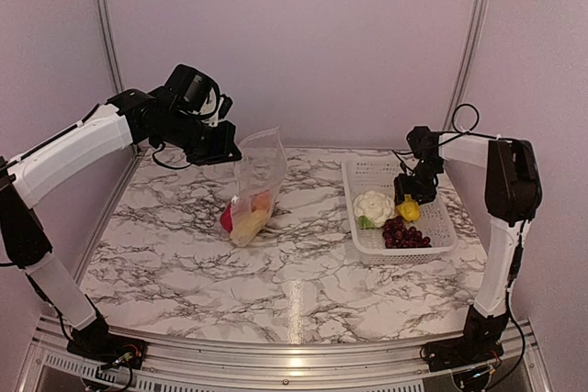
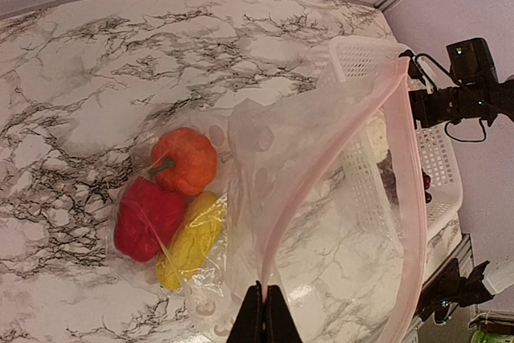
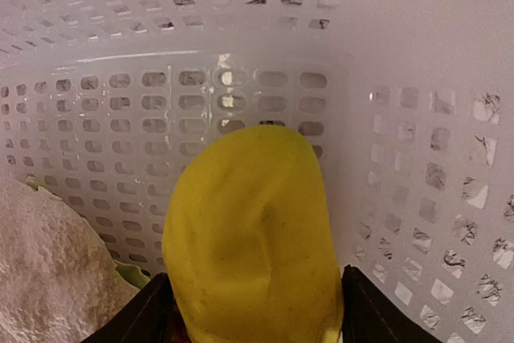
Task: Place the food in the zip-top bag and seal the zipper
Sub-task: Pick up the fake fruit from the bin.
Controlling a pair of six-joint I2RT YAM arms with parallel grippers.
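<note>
No legible txt, labels, nos.; faint marks on zip-top bag [image 2: 321, 158] maybe print.

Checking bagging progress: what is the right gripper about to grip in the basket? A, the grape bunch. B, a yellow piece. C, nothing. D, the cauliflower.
B: the right wrist view shows the right gripper part open around the yellow piece inside the white basket, cauliflower beside it.

Left gripper [image 1: 231, 154] raised, pinched closed; right gripper [image 1: 409, 202] low, part open.
</note>
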